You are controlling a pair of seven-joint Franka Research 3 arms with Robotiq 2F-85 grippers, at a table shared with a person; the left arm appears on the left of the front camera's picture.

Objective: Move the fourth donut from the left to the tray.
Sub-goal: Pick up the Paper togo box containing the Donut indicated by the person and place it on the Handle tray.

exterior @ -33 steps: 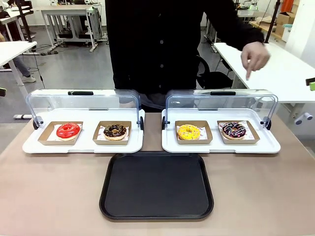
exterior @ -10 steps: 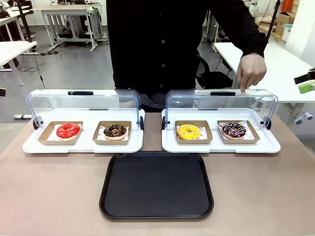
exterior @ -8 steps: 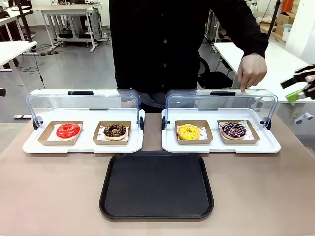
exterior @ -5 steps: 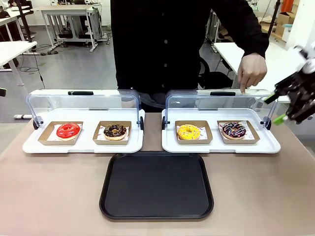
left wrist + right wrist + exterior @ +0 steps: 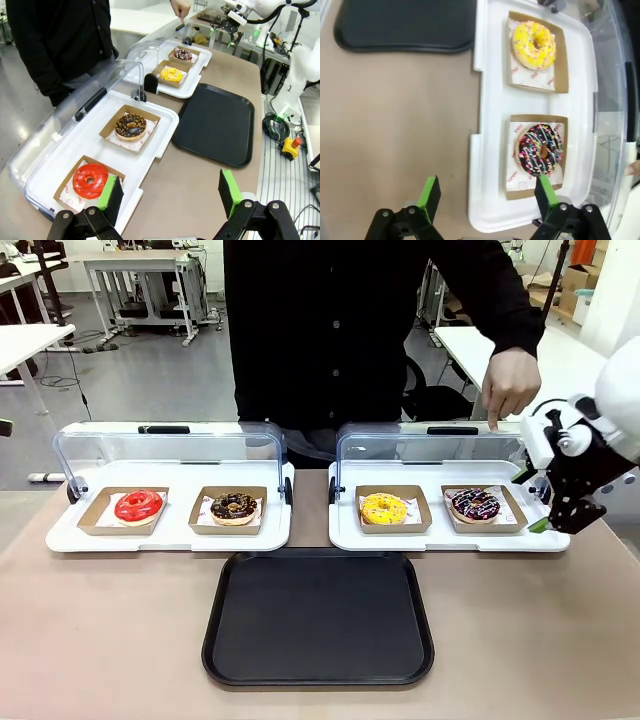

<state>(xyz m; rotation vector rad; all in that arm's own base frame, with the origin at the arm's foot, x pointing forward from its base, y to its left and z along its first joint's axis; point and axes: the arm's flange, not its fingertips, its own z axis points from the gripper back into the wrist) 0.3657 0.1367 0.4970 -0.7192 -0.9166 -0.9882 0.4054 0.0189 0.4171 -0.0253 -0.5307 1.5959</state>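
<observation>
Where the front camera looks across the desk, right tool (image 5: 532,500): mine, pads spread wide with nothing between them, hanging at 3 o'clock of the fourth donut, by the end of its white tray.
Front, fourth donut (image 5: 475,504): in a brown cardboard tray (image 5: 510,523) on the white tray (image 5: 345,536), under the raised clear lid (image 5: 440,448); yellow donut (image 5: 384,508) at its 9 o'clock.
Front, black tray (image 5: 318,625): flat on the desk (image 5: 100,640), at 7 o'clock of the fourth donut, nothing on it.
Front, person's hand (image 5: 510,385): at 12 o'clock of the fourth donut, one finger down on the lid's top edge.
Left wrist, left tool (image 5: 170,192): mine, pads wide apart, holding nothing, above the desk beside the nearer white tray.
Left wrist, red donut (image 5: 90,180): at 9 o'clock of my left tool, just beside one pad; crumbed chocolate donut (image 5: 131,125) at 11 o'clock.
Left wrist, fourth donut (image 5: 183,54): far off at 12 o'clock, just past the yellow donut (image 5: 171,74); black tray (image 5: 215,122) at 1 o'clock.
Right wrist, right tool (image 5: 487,195): spread and empty, the white tray's rim (image 5: 476,165) running between my pads.
Right wrist, fourth donut (image 5: 541,150): at 1 o'clock of my tool, in its cardboard tray, just past one pad's tip; whether that pad touches the cardboard I cannot tell.
Right wrist, black tray (image 5: 405,25): at 11 o'clock, well apart from the donut.
</observation>
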